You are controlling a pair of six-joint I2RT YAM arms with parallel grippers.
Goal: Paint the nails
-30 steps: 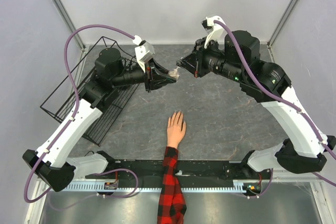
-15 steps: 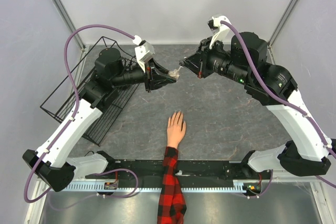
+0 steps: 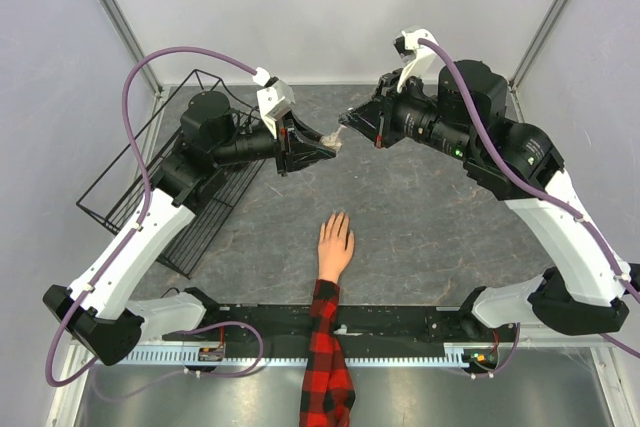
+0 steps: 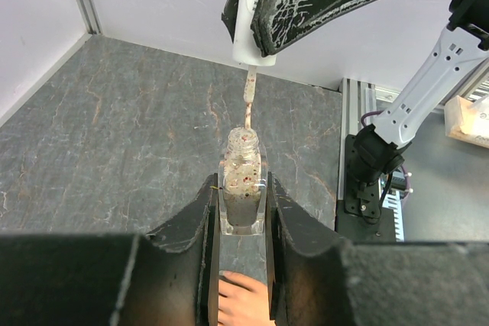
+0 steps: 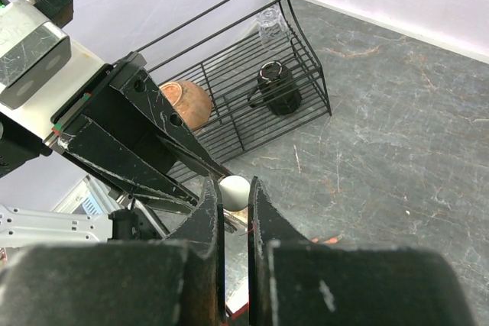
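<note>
Polish bottle (image 4: 242,188) is sitting upright between the black fingers of the left gripper (image 4: 243,208). Those fingers are pressing on both of its flat sides, closed right down on the glass. The bottle is hanging in the air above the table (image 3: 430,217), over the far middle of the surface, and its neck is standing open with speckled polish showing inside.

Across from it, the right gripper (image 3: 350,122) is pinching a white cap (image 4: 246,24). Its jaws are standing almost together, and the rounded end of the cap is peeking out between them in the right wrist view. A thin brush (image 4: 249,104) is hanging straight down from the cap, and its tip is meeting the bottle's open mouth. Whether the bristles are dipping inside, I cannot tell.

Nearer the arm bases, the mannequin hand (image 3: 335,244) is lying flat and palm-down on the table between the two arms. Its plaid sleeve (image 3: 325,357) is trailing back over the near edge. The fingers are pointing toward the far wall, and the nails (image 3: 338,217) are sitting at those fingertips. They are skin-toned and too small to make out properly. They are lying well apart from brush and bottle, with nothing touching them.

Off on the left side, a wire basket (image 5: 252,97) is standing on the table. A brown bowl (image 5: 187,102) and a dark cup (image 5: 276,85) are resting inside it.
</note>
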